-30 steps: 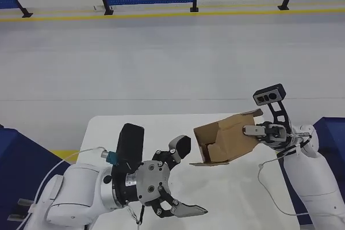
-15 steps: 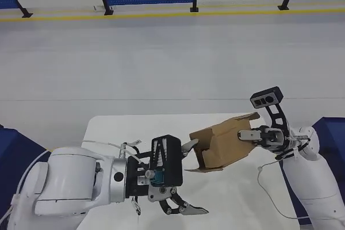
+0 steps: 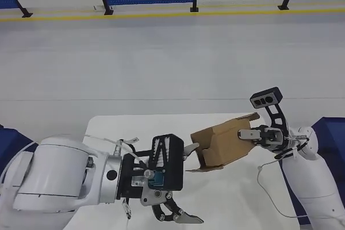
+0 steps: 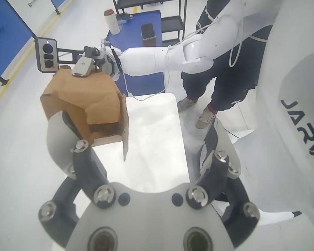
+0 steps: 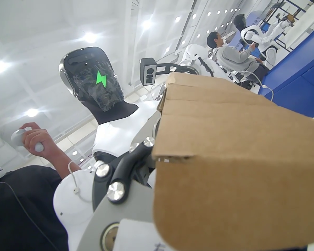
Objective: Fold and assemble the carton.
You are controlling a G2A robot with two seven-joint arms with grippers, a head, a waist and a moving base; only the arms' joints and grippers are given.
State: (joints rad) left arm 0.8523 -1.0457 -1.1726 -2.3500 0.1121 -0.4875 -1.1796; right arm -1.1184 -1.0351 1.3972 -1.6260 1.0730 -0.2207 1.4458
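A brown carton [image 3: 221,146] hangs tilted above the white table [image 3: 241,195], its open end facing my left arm. My right gripper [image 3: 248,135] is shut on its far upper edge, and the carton's wall [image 5: 225,158] lies close to the right wrist camera. One loose flap [image 4: 124,126] hangs down at the open end. My left gripper [image 3: 187,184] stands wide open beside that end. One of its fingers [image 4: 60,129] lies against the carton's [image 4: 86,100] open mouth, the other [image 4: 217,142] well off to the side.
Blue-covered tables flank the white one on both sides [image 3: 6,161] [image 3: 339,129]. A cable [image 3: 270,190] trails over the table near the right arm. Bare tabletop lies under and in front of the carton.
My left wrist has rolled over and its gripper has come up to the carton's open end. The right gripper has shifted the carton slightly toward the left arm.
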